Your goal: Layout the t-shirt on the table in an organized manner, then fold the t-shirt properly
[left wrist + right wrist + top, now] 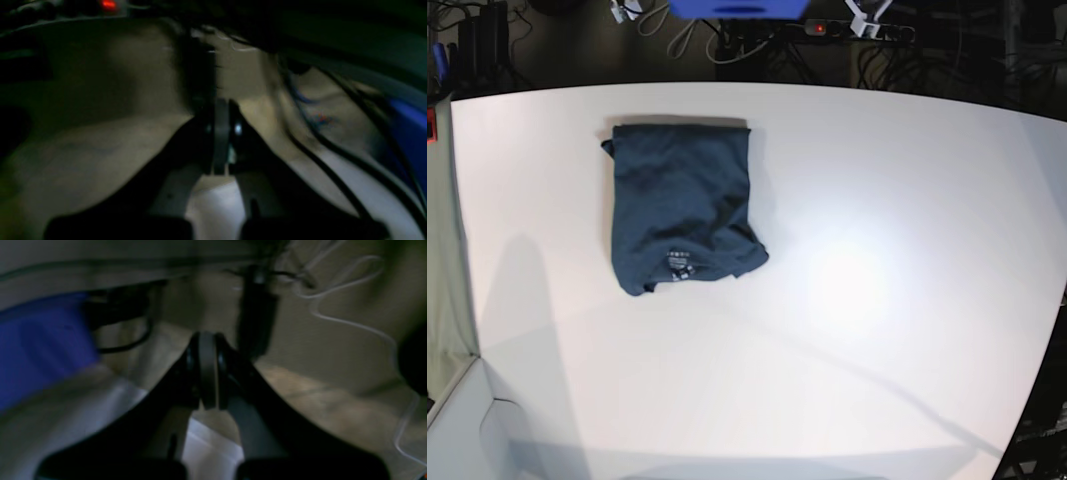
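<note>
One folded t-shirt (682, 205) lies on the far left part of the table (877, 250), white neck label toward the near edge. Both the left gripper (222, 136) and right gripper (207, 371) have jaws pressed together, holding nothing.

White matte surface (847, 300) with a curved far edge, filling most of the base view. A folded dark navy t-shirt (682, 205) lies flat at upper left, white label near its lower edge.
</note>
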